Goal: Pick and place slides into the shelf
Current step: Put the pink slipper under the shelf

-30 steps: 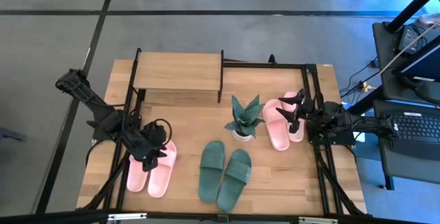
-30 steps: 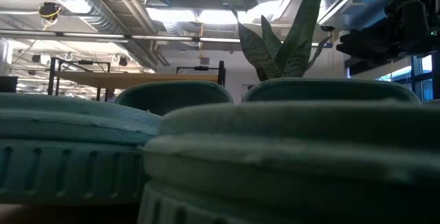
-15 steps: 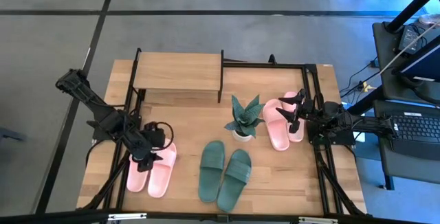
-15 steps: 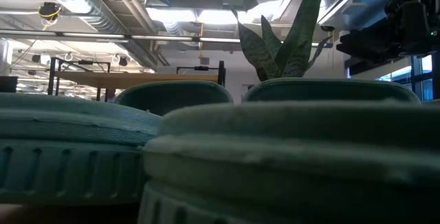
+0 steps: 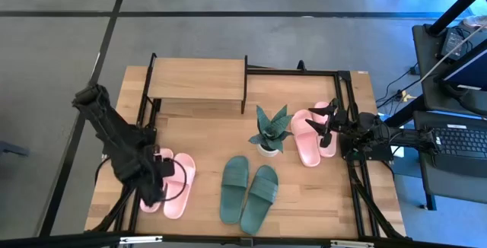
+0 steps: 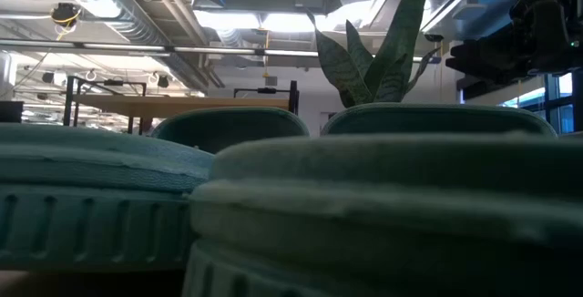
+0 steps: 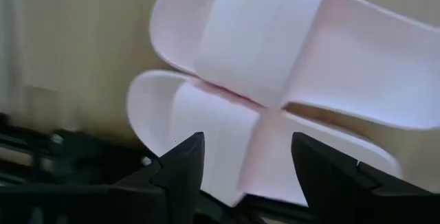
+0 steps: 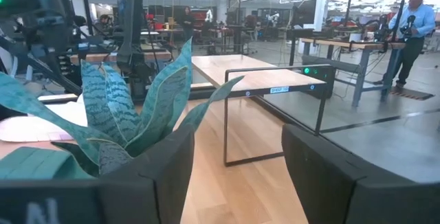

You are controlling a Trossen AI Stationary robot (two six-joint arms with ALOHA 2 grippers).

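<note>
One pale pink pair of slides [image 5: 179, 189] lies flat near the table's left near corner. My left gripper [image 5: 160, 178] hangs open over it, and in its wrist view the open fingers [image 7: 184, 161] stand above the nearer pink slide [image 7: 220, 131]. The second pink pair [image 5: 307, 138] lies at the right, with my right gripper [image 5: 326, 122] open just above its right side. The dark green pair [image 5: 249, 189] lies flat at the near middle and fills the low view [image 6: 364, 206]. The shelf [image 5: 196, 79] stands on its black legs at the far left.
A green spiky potted plant [image 5: 270, 130] stands between the shelf and the right pink pair, close ahead of my right gripper [image 8: 237, 135]. A black metal frame [image 5: 338, 81] runs round the table. Bare wood [image 5: 293, 88] lies to the right of the shelf.
My left arm has swung and risen at the elbow. Its gripper has moved down and toward the table's left edge over the left pink pair and tipped to point more downward. The slides have stayed where they were.
</note>
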